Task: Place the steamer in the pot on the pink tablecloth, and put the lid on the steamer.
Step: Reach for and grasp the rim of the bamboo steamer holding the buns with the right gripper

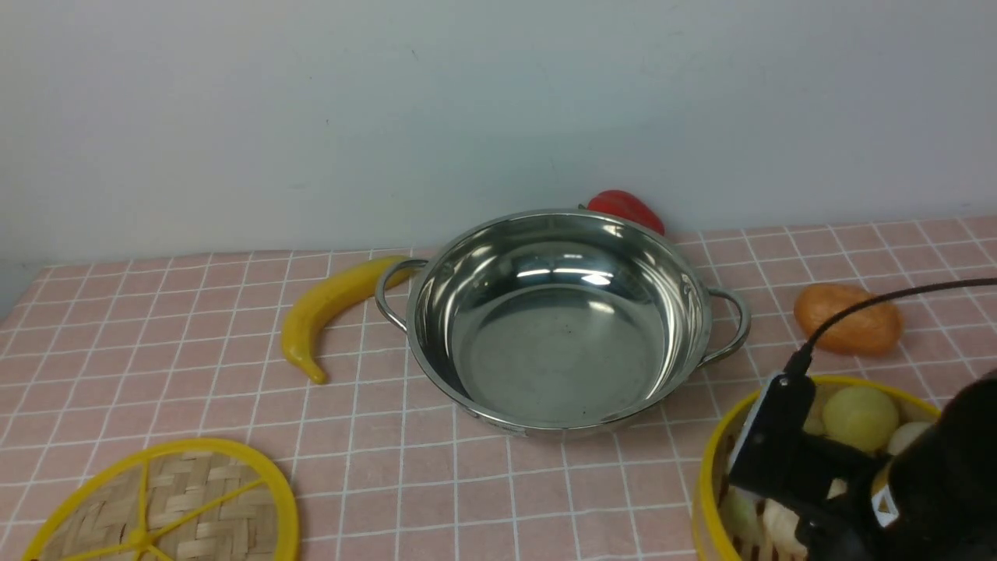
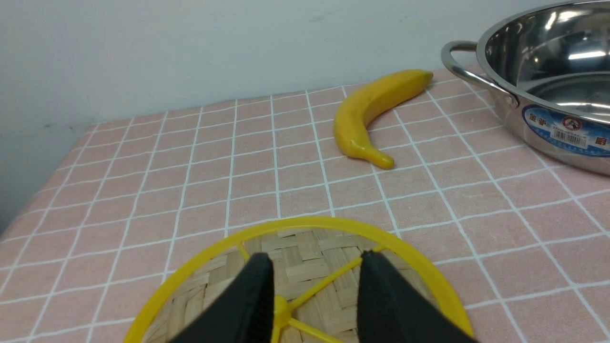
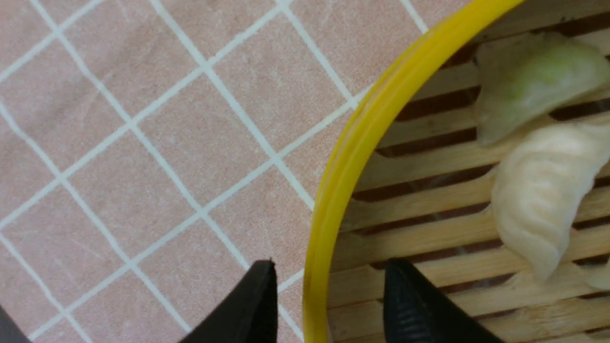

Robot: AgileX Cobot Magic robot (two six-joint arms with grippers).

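Staged tabletop: pink tablecloth (image 1: 195,366), blank wall (image 1: 311,117)

A yellow banana (image 1: 331,312) lies curved on the left, a red pepper-like thing (image 1: 627,209) sits far back against the pale wall (image 1: 467,101), and a lumpy orange piece (image 1: 847,318) rests on the right.

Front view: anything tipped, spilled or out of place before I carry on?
Nothing stands out. The pot stands upright and empty on the pink tablecloth, the steamer sits upright with its dumplings inside, and the lid lies flat.
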